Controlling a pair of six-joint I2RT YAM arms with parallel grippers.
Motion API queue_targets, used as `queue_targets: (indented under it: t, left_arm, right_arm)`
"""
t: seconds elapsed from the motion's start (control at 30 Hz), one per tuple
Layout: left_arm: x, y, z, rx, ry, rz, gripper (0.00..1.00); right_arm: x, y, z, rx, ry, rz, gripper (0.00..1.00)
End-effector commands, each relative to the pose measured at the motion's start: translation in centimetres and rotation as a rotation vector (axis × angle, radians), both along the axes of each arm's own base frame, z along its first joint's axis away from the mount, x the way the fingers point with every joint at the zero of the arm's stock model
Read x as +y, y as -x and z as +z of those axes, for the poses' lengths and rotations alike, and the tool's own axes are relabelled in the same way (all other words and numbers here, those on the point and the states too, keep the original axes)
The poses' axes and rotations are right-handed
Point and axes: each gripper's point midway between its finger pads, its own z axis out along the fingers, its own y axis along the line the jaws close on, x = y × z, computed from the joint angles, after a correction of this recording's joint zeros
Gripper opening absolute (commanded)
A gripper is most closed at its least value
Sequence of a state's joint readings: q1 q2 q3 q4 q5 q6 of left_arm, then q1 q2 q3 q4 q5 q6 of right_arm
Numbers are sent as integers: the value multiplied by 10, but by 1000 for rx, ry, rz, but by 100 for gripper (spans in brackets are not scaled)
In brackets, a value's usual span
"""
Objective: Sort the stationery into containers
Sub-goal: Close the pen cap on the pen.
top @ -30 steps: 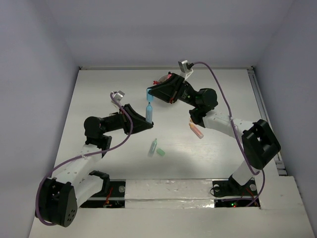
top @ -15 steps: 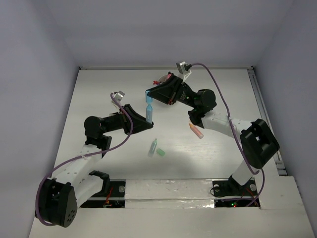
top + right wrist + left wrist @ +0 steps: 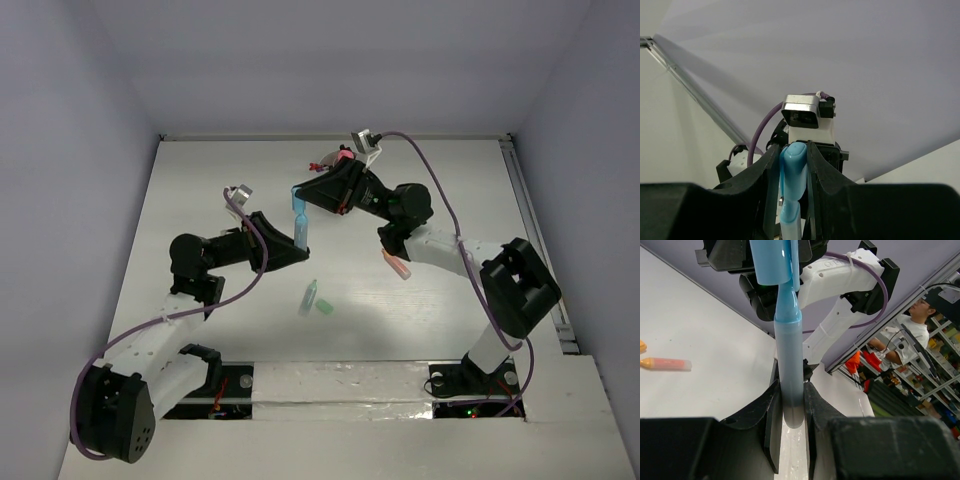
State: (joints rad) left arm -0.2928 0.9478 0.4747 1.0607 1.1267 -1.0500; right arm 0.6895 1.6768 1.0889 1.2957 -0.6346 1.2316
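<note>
A light blue pen [image 3: 300,228] is held up off the table between both arms. My left gripper [image 3: 300,244] is shut on the lower end of its barrel [image 3: 789,365], which stands upright between the fingers [image 3: 772,410]. My right gripper [image 3: 298,193] is shut on the pen's brighter blue cap [image 3: 796,170], seen at the top of the left wrist view as the cap [image 3: 771,260]. A narrow neck shows between cap and barrel. Two green pieces [image 3: 316,300] lie on the table below. The containers are not clearly in view.
An orange and pink marker [image 3: 398,266] lies under the right forearm, seen again as the marker [image 3: 665,363] on the table. Something pink and red [image 3: 340,156] peeks out behind the right wrist. A rail [image 3: 535,240] runs along the table's right edge.
The right gripper with the cap has drifted slightly left and down, towards the barrel. The left gripper holds the barrel in nearly the same place.
</note>
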Motion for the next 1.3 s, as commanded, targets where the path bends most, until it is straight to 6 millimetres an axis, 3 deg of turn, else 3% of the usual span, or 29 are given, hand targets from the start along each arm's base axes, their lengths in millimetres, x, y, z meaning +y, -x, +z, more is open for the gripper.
queue_targets:
  t: [0.0, 0.6, 0.9, 1.27]
  left_arm:
    - [3, 3, 22, -131, 28, 29, 0]
    - [6, -4, 36, -124, 94, 91, 0]
    - [6, -1, 46, -148, 112, 97, 0]
    - [1, 3, 54, -156, 121, 71, 0]
  right_arm:
    - [-7, 23, 10, -87, -72, 33, 0]
    - [-18, 45, 23, -128, -107, 39, 0]
    - [-16, 44, 16, -124, -84, 39, 0]
    - [-10, 57, 7, -140, -45, 86, 0]
